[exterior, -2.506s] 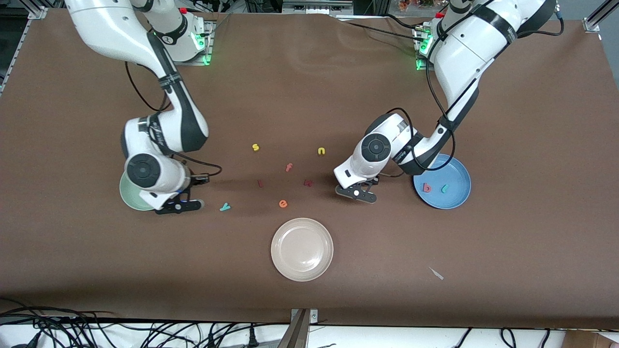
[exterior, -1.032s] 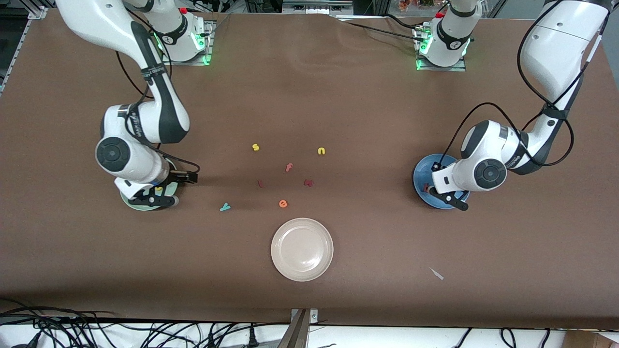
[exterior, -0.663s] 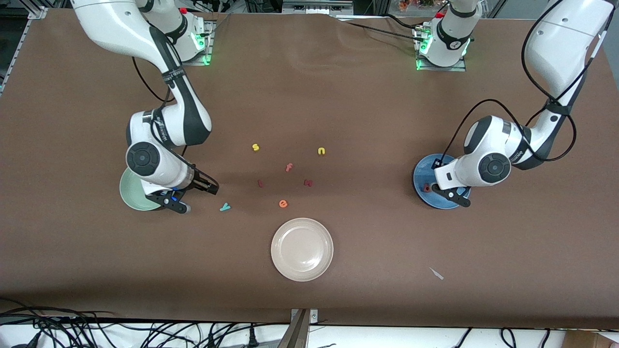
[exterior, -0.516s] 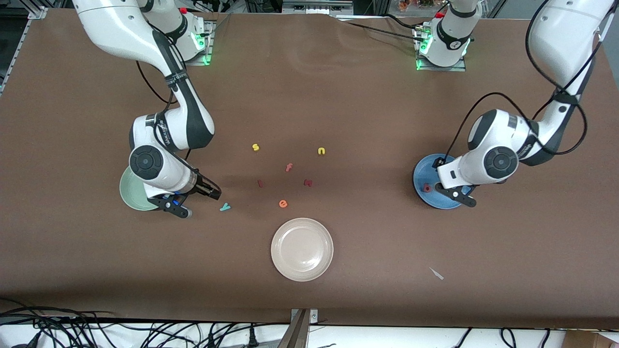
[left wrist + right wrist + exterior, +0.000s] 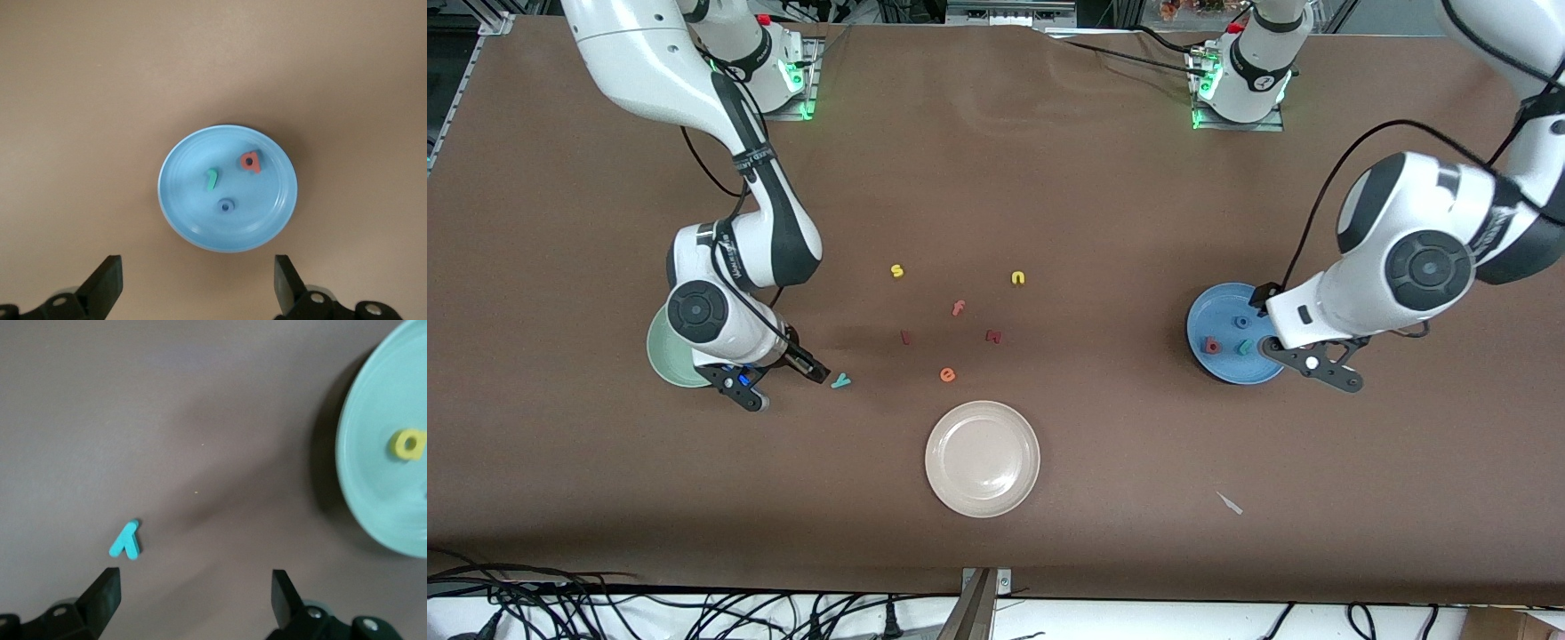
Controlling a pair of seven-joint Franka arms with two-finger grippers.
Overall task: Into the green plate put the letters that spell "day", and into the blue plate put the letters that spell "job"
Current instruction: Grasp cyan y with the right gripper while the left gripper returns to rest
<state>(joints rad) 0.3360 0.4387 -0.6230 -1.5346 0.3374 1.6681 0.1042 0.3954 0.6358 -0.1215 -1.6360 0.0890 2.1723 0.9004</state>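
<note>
The blue plate (image 5: 1208,313) (image 5: 180,220) holds a pinkish-red "b" (image 5: 1211,345) (image 5: 251,161), a blue ring "o" (image 5: 1240,322) (image 5: 225,207) and a teal "j" (image 5: 1245,347) (image 5: 211,179). My left gripper (image 5: 1316,364) (image 5: 197,293) hangs open and empty over the plate's edge toward the left arm's end. The green plate (image 5: 663,351) (image 5: 373,487) is mostly hidden under my right wrist; a yellow "a" (image 5: 408,445) lies in it. A teal "y" (image 5: 840,380) (image 5: 125,540) lies on the table beside that plate. My right gripper (image 5: 780,382) (image 5: 193,607) is open over the table between plate and "y".
A cream-white plate (image 5: 983,458) sits nearer the front camera at mid-table. Loose letters lie mid-table: yellow "s" (image 5: 897,270), yellow "n" (image 5: 1017,278), pink "f" (image 5: 958,308), orange "e" (image 5: 947,375), two dark red ones (image 5: 905,337) (image 5: 993,336). A small scrap (image 5: 1230,503) lies near the front.
My left gripper opened over the blue plate, left the blue "o" in it, and rose toward the left arm's end. My right gripper moved off the green plate toward the "y".
</note>
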